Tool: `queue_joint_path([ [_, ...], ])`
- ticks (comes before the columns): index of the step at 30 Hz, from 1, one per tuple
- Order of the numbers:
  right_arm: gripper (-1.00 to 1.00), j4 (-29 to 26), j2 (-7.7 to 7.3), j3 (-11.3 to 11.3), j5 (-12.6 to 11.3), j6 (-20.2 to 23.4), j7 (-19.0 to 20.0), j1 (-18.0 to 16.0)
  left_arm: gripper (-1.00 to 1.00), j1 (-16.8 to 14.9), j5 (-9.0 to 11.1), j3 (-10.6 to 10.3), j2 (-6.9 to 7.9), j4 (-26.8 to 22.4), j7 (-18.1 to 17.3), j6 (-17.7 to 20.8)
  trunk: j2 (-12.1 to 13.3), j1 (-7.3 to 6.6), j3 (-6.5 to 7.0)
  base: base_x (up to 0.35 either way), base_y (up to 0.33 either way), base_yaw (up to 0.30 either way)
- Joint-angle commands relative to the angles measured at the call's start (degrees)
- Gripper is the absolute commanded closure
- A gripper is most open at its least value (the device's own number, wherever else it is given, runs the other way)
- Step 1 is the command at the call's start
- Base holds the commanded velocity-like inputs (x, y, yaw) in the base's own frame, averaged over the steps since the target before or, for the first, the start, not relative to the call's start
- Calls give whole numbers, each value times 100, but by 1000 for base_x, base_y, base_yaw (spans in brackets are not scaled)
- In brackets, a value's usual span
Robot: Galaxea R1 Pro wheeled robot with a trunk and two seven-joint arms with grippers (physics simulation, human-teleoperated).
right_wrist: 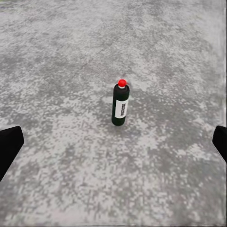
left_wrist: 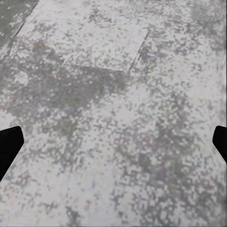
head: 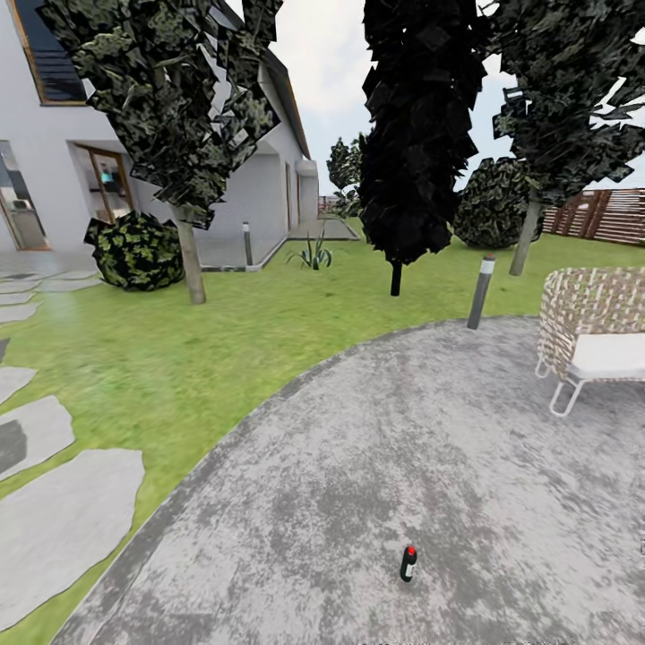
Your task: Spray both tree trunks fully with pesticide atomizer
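Note:
The pesticide atomizer (head: 408, 563) stands upright on the grey stone floor (head: 376, 448), low in the head view; it is a small dark bottle with a white label and a red top. In the right wrist view the atomizer (right_wrist: 120, 106) stands ahead of my right gripper (right_wrist: 113, 146), which is open, its black fingertips wide apart and well short of the bottle. My left gripper (left_wrist: 113, 146) is open too, over bare paving. Two trees rise from the lawn, with pale trunks at the left (head: 190, 260) and far right (head: 526, 237).
A wicker seat (head: 591, 331) with a white cushion stands on the paving at right, a short bollard light (head: 481, 291) beside it. A dark thin-stemmed tree (head: 396, 278) grows between the two trees. Stepping stones (head: 63, 520) cross the lawn at left. White house and slat fence (head: 609, 215) behind.

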Motion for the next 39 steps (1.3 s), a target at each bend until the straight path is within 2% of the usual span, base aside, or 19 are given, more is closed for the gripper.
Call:
queue_joint_path([
  [1,-100,0,-1,0,-1,0,0,0,-100,0,0,0,0,-1,0,0,0,0,0,0,0,-286],
  [24,-100,0,-1,0,6,0,5,0,-100,0,0,8,2,1,0,0,0,0,-48,0,8,-279],
  [39,-100,0,-1,0,7,0,4,0,-100,0,0,8,3,-1,0,0,0,0,-131,0,289,-263],
])
